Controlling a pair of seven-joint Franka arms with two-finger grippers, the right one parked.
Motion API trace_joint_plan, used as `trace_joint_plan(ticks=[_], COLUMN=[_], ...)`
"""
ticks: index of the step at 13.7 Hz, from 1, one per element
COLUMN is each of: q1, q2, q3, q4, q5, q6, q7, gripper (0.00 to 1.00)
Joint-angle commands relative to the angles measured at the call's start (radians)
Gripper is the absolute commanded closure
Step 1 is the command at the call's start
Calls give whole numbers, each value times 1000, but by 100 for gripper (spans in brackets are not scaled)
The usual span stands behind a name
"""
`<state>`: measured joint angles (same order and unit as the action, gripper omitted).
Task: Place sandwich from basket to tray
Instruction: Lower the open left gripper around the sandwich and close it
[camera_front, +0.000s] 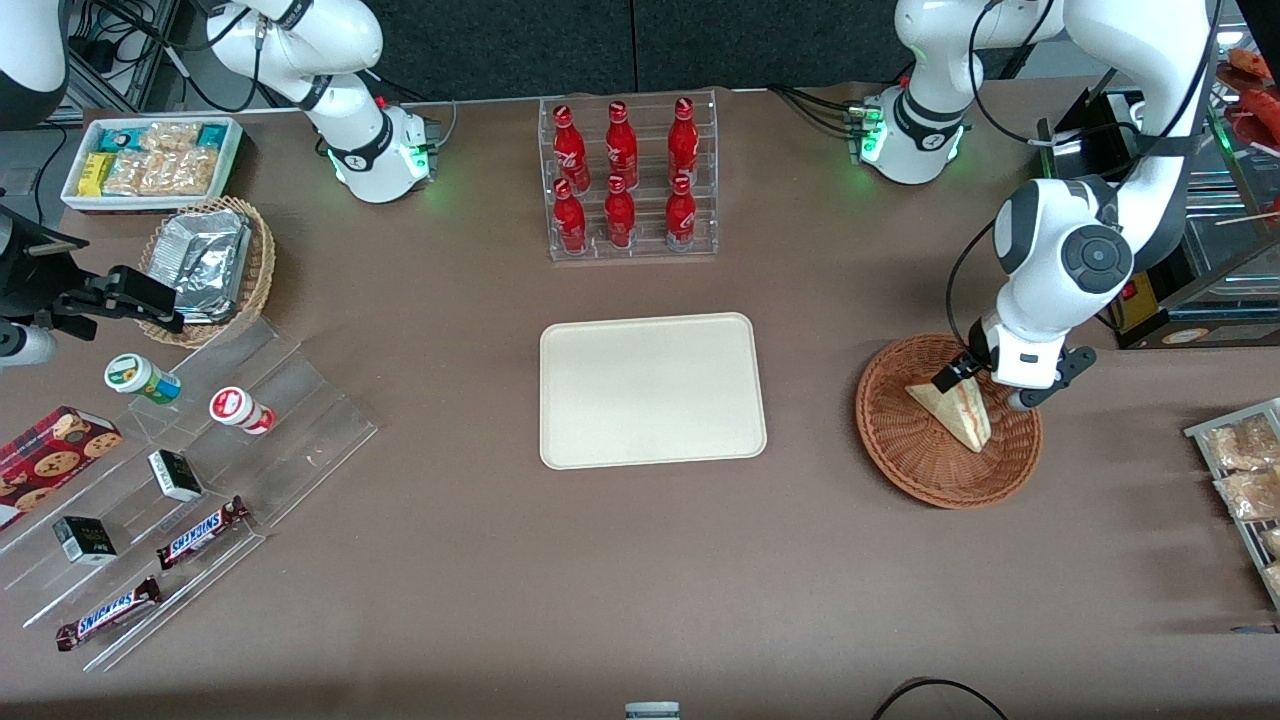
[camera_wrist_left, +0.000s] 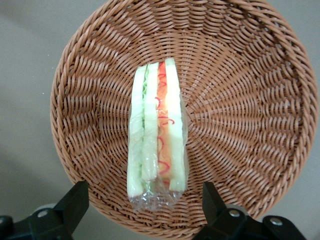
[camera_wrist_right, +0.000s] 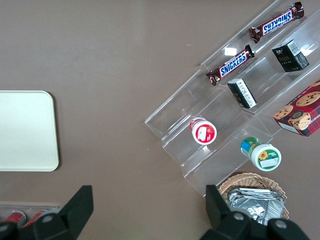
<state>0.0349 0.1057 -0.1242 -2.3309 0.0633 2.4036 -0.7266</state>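
1. In the front view we see the sandwich (camera_front: 952, 412) lying in the basket (camera_front: 900, 445) at the right of the frame, on the brown tabletop (camera_front: 640, 580). The gripper (camera_front: 985, 385) hangs just above the sandwich's upper end, over the basket. The tray (camera_front: 652, 390) sits at the frame's centre, well apart from the basket, with a rack of red bottles (camera_front: 628, 178) above it in the picture.

2. In the left wrist view we see the sandwich (camera_wrist_left: 157, 135) with its cut edge facing the camera, red and green layers showing, resting inside the basket (camera_wrist_left: 250, 100). The gripper (camera_wrist_left: 145, 202) is released: its fingers (camera_wrist_left: 75, 202) stand wide on either side of the sandwich's wrapped end, not touching it.

3. In the right wrist view we see a corner of the tray (camera_wrist_right: 25, 131) at the left edge.
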Motion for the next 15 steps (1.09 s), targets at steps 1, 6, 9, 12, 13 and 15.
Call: trace_joint_plan(ticks=[1,6,9,12,13,15], q1=[10,10,11,11,10,11], q2=[14,46,68,74,77,75], q3=[-6,-5,-5,-3,-3,-3], q4=[-16,-22,-22,-19,-19,-16], q5=[23,23,21,20,21,21], q6=[43,86,118,127,131,131], q7=[-20,-20,-22,-51,-51,-50], gripper=[0,0,0,15,33,70])
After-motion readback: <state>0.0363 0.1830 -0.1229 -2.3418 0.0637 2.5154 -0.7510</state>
